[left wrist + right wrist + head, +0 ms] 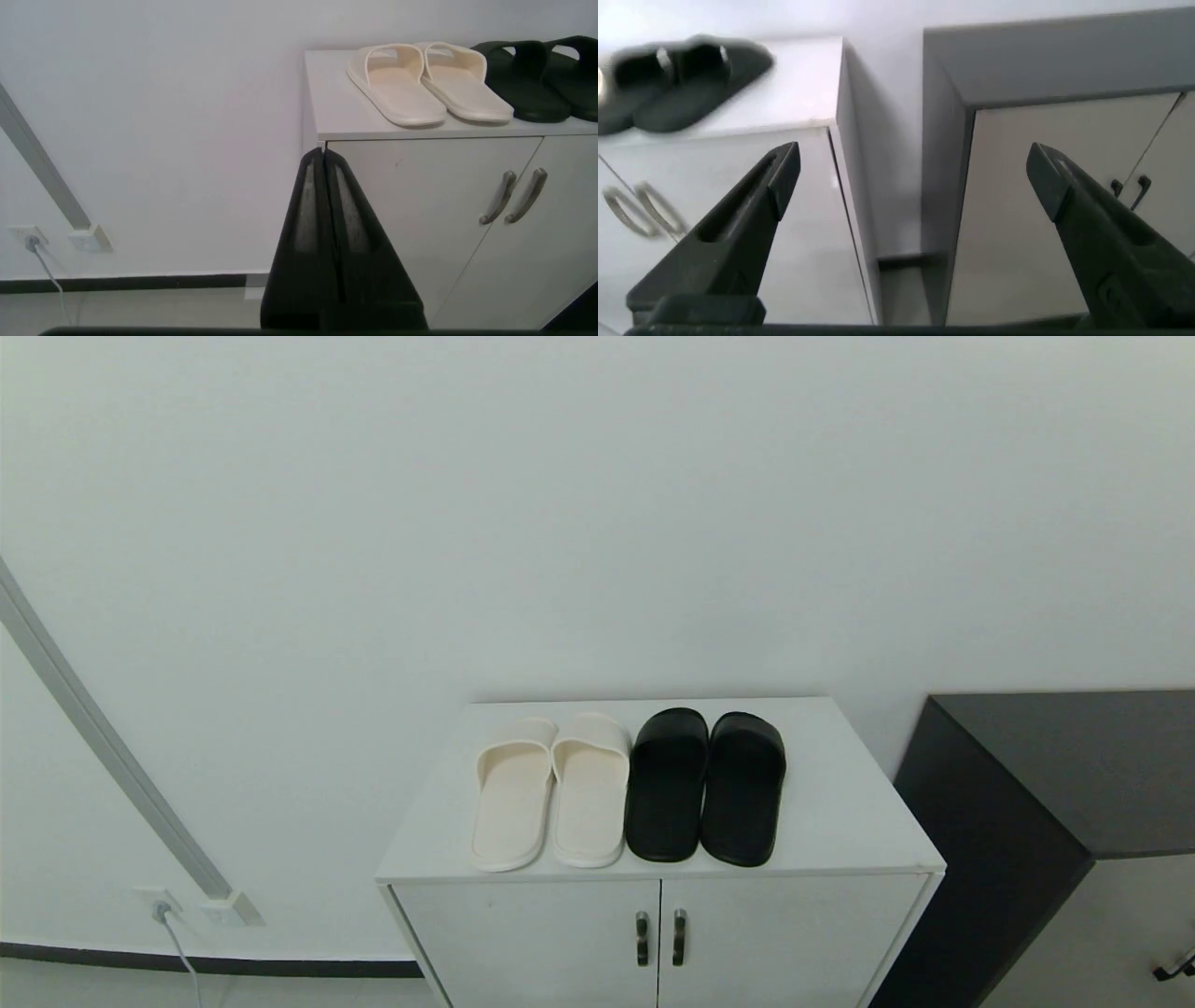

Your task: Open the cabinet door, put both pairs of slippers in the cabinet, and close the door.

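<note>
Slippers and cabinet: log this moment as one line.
doors: closed | white slippers: on cabinet top | black slippers: beside them | left end effector: shut | right end effector: open

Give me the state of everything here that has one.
White two-door cabinet, both doors shut.
Pair of cream slide slippers, lying on the cabinet top.
Pair of black slide slippers, lying on top beside the cream pair.
Left tool, shut.
Right tool, open.
</note>
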`<state>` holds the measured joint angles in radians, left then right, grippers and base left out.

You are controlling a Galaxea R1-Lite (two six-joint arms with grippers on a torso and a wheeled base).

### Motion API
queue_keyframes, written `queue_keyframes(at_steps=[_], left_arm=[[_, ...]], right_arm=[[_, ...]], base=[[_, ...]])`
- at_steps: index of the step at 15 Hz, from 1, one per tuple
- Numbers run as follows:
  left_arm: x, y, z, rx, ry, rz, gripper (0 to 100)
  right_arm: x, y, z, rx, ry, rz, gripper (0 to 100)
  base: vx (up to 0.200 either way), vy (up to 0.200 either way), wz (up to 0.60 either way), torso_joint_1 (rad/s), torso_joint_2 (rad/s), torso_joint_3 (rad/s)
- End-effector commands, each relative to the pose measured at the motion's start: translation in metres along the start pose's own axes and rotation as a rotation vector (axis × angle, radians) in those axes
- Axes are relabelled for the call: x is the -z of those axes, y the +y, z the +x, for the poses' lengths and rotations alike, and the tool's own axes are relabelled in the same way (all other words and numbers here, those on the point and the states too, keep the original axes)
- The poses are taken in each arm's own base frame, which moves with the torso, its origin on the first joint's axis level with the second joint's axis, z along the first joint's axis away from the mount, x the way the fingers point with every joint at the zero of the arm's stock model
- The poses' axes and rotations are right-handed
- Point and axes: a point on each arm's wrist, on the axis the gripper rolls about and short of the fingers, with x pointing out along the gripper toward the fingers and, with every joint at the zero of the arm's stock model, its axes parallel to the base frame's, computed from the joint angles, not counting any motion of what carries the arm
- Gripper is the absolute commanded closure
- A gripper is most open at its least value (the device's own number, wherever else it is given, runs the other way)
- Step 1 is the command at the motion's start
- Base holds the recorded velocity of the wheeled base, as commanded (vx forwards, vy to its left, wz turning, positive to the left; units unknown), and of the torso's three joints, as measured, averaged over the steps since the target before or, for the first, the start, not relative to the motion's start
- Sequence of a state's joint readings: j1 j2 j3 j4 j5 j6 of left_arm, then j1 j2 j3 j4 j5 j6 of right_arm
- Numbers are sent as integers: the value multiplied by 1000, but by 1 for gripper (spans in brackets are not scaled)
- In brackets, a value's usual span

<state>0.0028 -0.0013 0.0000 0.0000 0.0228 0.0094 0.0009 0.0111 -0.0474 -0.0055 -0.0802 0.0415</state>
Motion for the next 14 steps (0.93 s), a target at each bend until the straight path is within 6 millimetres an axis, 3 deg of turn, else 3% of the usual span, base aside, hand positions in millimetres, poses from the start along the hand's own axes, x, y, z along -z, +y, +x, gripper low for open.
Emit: queue_keyframes(at_steps=[1,4,7,13,14], left_arm=[[0,0,0,-1,1,0,100],[0,0,0,-1,1,-2,100],[0,0,0,-1,1,-2,100],[0,0,0,-1,1,-2,100],[0,0,0,1,1,0,100]], right_arm=[[-81,4,13,-19,18,125,0],[-54,10,61,-106,311,43,0],[-59,19,96,-167,347,35,0],[-82,48,131,-282,396,58,0],[-89,63,139,-302,402,62,0]], base=[[0,0,0,0,0,0],[0,0,0,0,0,0],[0,0,0,0,0,0],[0,0,0,0,0,0],[0,0,0,0,0,0]])
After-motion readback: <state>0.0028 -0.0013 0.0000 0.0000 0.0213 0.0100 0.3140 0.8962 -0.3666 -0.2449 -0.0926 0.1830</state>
